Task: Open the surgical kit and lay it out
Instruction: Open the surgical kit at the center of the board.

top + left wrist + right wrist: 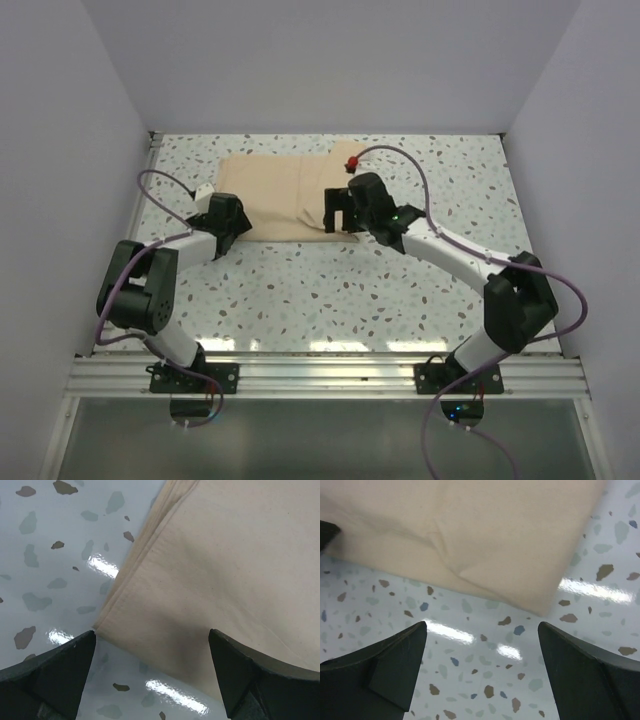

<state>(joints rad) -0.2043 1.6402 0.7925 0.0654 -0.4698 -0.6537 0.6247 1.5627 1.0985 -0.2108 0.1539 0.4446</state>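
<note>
a speckled white table (400, 290) stood between plain pale walls, with two black-and-white robot arms reaching in from its near edge. the tan cloth wrap (275, 195) of the surgical kit lay folded as a flat, roughly rectangular bundle towards the far middle of the table, slightly left of centre. none of its contents could be seen from any view.

the left gripper (238, 226) sat low at the bundle's near left corner. its two dark fingers (60, 670) were spread wide and held nothing. from the left wrist camera, the cloth's corner lay in the gap between them, and several stacked layers showed along the cloth's left edge.

the right gripper (336, 210) hovered over the bundle's near right part, with its fingers (395, 665) also set wide apart and empty. from the right wrist camera, the cloth's corner lay just beyond the fingertips, with bare table between them, and a shallow diagonal crease ran across the fabric. whether either gripper touched the cloth could not be told.

a small red piece (351, 162) sat on the right arm's purple cable (415, 170), near the bundle's far right corner.
</note>
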